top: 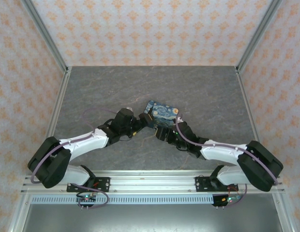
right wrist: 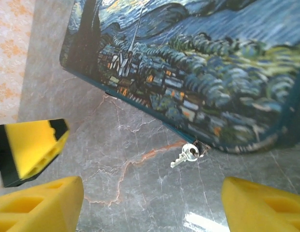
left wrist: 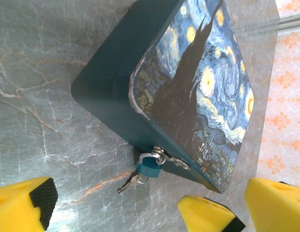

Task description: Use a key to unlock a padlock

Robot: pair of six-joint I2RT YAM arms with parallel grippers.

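We start at the left gripper [left wrist: 150,208]: jaws wide apart, holding nothing. At its 12 o'clock the small teal padlock [left wrist: 149,166] hangs on the clasp [left wrist: 165,157] of the starry-night box [left wrist: 188,82], the key [left wrist: 129,183] at the padlock's 7 o'clock, on the table [left wrist: 53,72]. On to the right gripper [right wrist: 152,208]: jaws apart, empty.

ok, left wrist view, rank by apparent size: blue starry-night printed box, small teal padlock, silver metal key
1. blue starry-night printed box, by far the largest.
2. small teal padlock.
3. silver metal key hanging below it, slimmer; those two look close, so barely ranked.
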